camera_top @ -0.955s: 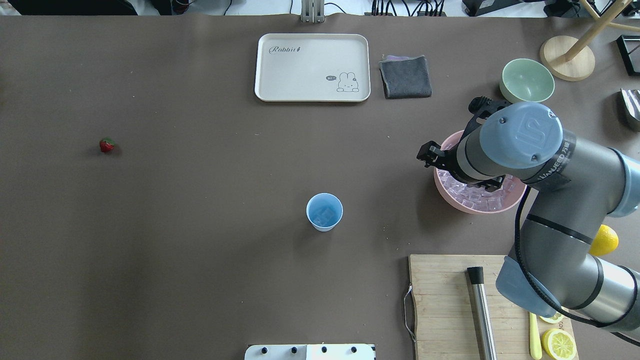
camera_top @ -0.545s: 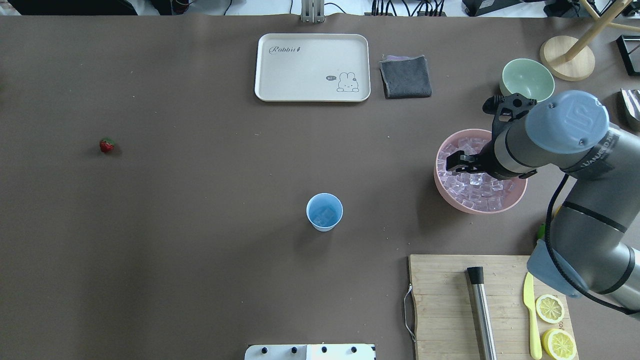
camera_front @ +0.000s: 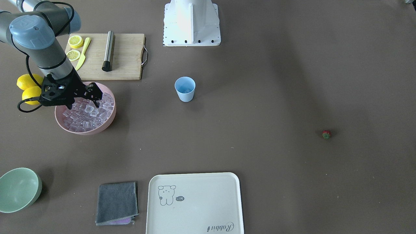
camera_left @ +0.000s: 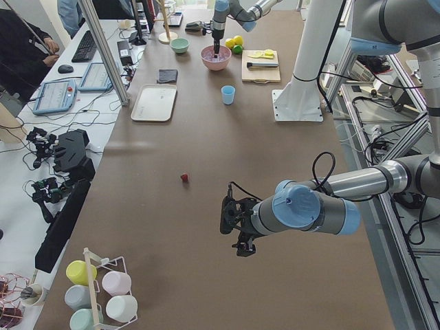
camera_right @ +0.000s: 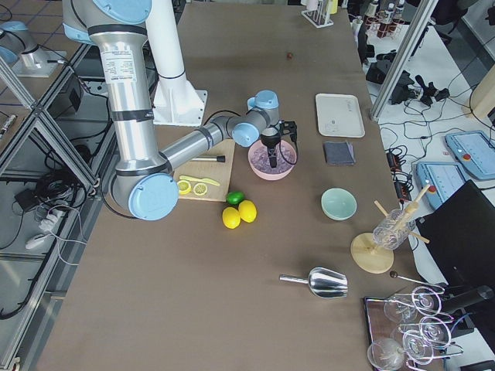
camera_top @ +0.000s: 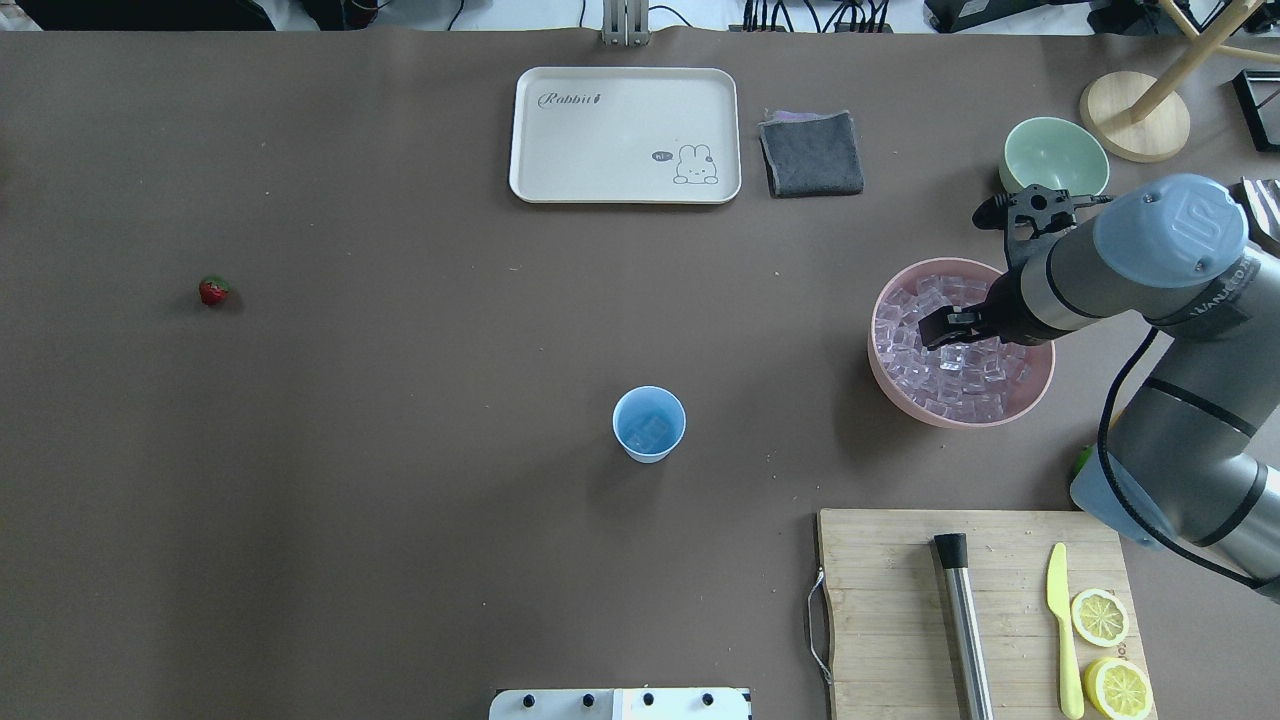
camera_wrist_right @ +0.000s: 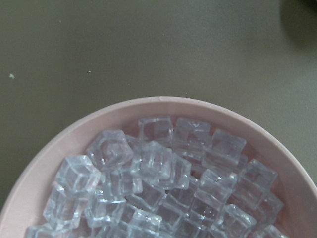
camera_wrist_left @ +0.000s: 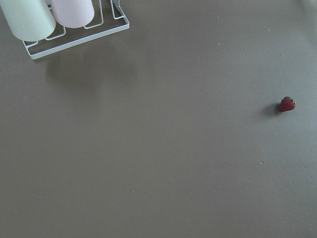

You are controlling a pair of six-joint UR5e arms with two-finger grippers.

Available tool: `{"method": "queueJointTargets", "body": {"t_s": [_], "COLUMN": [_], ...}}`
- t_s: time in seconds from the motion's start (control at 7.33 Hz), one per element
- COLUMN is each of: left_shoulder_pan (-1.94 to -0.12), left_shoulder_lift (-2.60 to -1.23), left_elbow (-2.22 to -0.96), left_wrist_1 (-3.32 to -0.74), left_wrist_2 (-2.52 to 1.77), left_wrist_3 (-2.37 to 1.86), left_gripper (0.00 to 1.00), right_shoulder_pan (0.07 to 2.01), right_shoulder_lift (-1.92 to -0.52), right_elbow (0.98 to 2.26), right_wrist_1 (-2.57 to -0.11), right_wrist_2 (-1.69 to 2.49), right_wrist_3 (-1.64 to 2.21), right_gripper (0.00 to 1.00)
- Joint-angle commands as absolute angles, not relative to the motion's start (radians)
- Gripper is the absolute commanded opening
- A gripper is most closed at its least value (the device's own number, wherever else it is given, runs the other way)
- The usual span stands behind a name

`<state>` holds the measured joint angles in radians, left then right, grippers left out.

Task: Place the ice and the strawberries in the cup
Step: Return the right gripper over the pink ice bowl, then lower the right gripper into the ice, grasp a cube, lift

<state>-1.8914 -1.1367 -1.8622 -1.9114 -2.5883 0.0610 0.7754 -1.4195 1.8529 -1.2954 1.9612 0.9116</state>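
The light blue cup (camera_top: 649, 424) stands mid-table with an ice cube or two inside. Far to the left lies the strawberry (camera_top: 213, 291), small and red; it also shows as the strawberry (camera_wrist_left: 287, 104) in the left wrist view. Ice (camera_top: 940, 365) fills the pink bowl (camera_top: 960, 420) on the right. My right gripper (camera_top: 945, 335) hangs low over that ice, pointing down, jaws apart and nothing between them. Its wrist view shows ice cubes (camera_wrist_right: 163, 173) close below. My left gripper (camera_left: 234, 227) appears only in the exterior left view, short of the strawberry; it is open.
A white rabbit tray (camera_top: 624, 135), grey cloth (camera_top: 811, 153) and pale green bowl (camera_top: 1054, 158) sit at the back. A cutting board (camera_top: 890, 610) with a steel muddler (camera_top: 962, 620), knife and lemon slices lies front right. Lemons (camera_front: 27, 86) sit beside the pink bowl.
My right arm has swung rightward, carrying the gripper from the pink bowl's left rim to over the middle of the ice. Cup and strawberry have stayed put.
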Motion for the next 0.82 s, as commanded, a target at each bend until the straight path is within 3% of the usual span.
{"method": "queueJointTargets", "body": {"t_s": [0.0,0.68], "left_shoulder_pan": [-1.891,-1.893], "left_shoulder_lift": [-1.137,-1.135], "left_elbow": [-1.864,-1.864], "left_wrist_1": [-1.910,-1.910], "left_wrist_2": [-2.605,-2.606], "left_wrist_3": [0.058,0.058], "left_gripper": [0.98,0.98], "right_shoulder_pan": [0.778,0.775], "right_shoulder_lift": [-1.416,-1.404], "right_elbow": [1.839,1.833], "right_wrist_1": [-1.292,-1.290], "right_wrist_2": [1.971,1.997], "right_wrist_3": [0.905,0.916], "right_gripper": [0.57,0.57]}}
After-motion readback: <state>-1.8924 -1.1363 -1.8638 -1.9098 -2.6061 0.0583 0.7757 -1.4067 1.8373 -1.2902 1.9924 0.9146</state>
